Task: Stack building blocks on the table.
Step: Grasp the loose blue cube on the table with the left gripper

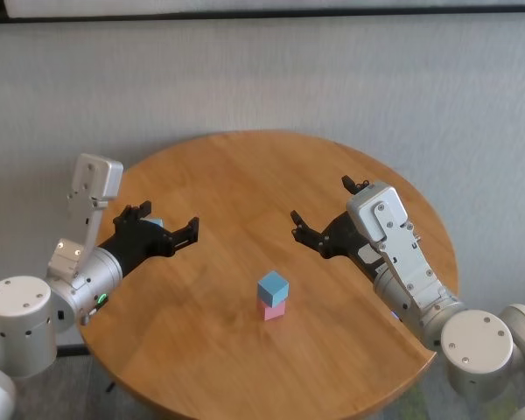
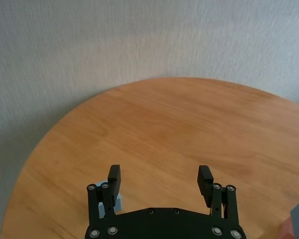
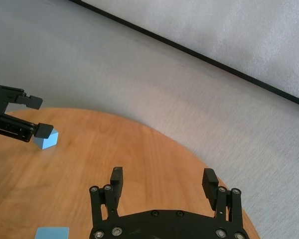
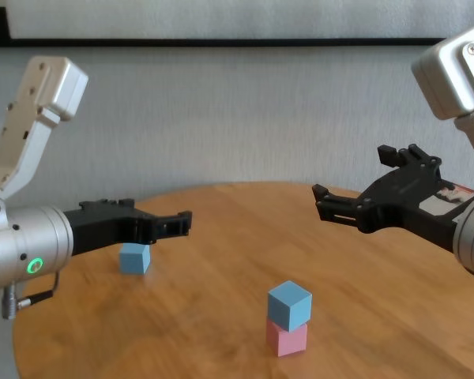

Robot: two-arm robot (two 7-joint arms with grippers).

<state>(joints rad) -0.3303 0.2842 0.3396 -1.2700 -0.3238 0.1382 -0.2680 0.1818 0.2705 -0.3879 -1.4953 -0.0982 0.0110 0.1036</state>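
Near the middle of the round wooden table (image 1: 245, 175) a light blue block (image 1: 273, 286) rests on a pale pink block (image 1: 275, 309); the chest view shows the same blue block (image 4: 289, 303) on the pink one (image 4: 287, 337). A second blue block (image 1: 155, 223) (image 4: 134, 258) lies alone at the table's left. My left gripper (image 1: 169, 219) (image 2: 160, 174) is open and hovers just above it, with one finger over the block (image 2: 118, 201) and nothing between the fingers. My right gripper (image 1: 322, 201) (image 3: 163, 175) is open and empty, raised above the table's right side.
A pale textured wall rises behind the table with a dark strip (image 3: 199, 55) along it. Bare wood (image 2: 179, 124) lies between the two grippers and toward the far edge.
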